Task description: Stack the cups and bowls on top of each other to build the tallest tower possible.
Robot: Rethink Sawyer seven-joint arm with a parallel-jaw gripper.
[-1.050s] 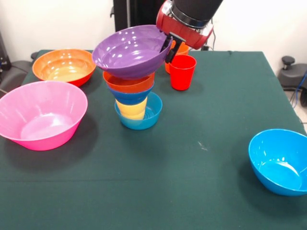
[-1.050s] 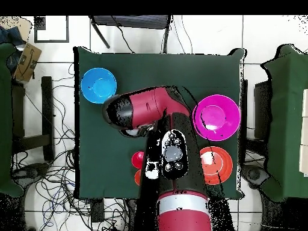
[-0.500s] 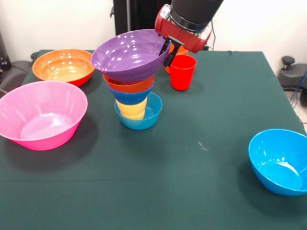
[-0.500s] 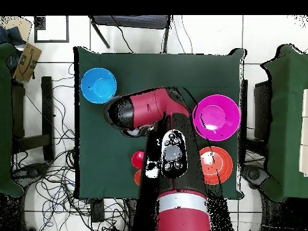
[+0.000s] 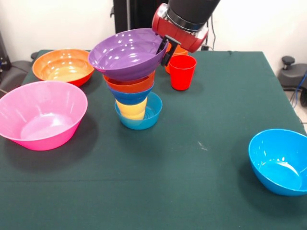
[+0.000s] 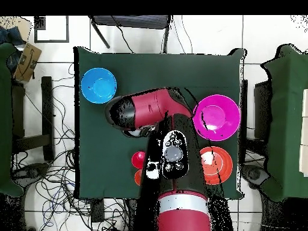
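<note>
The purple bowl [image 5: 127, 52] sat tilted atop the tower [image 5: 135, 98] near the middle of the tabletop [image 5: 201, 167]. My end effector [image 5: 164, 50] was pinched shut on its rim. I judged a lopsided release could tip the stack. The arm reached down from above the tabletop's far edge.

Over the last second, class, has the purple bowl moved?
Yes. In the front view the purple bowl, held at its rim by the gripper, has shifted slightly left, away from the red cup.
</note>
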